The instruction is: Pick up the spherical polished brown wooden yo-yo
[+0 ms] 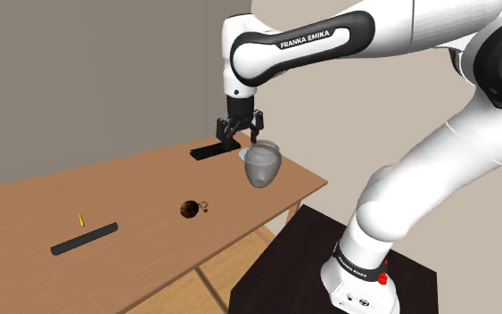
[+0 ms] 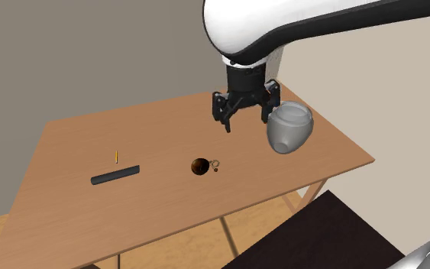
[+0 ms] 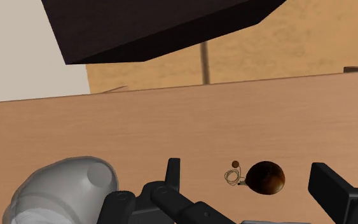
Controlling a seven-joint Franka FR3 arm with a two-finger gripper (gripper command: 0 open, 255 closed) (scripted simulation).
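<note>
The yo-yo (image 1: pixel 188 210) is a small, glossy dark-brown ball with a short looped string beside it. It lies on the wooden table (image 1: pixel 106 192) near the front edge. In the second exterior view the yo-yo (image 2: pixel 199 166) sits lower than my gripper (image 2: pixel 246 121) and towards that view's left. My gripper (image 1: pixel 240 132) hangs well above the tabletop, open and holding nothing. Seen from the wrist, the yo-yo (image 3: pixel 265 178) lies on the table far below, between the lines of the two spread fingers (image 3: pixel 173 173), closer to the other finger; the gripper (image 3: pixel 250 168) touches nothing.
A grey rounded vessel (image 1: pixel 263 164) stands right beside the gripper (image 2: pixel 289 128). A flat black piece (image 1: pixel 213 149) lies behind it. A black bar (image 2: pixel 117 175) and a small yellow stick (image 2: pixel 117 156) lie further along the table. My dark stand (image 3: pixel 152 25) is beyond the table edge.
</note>
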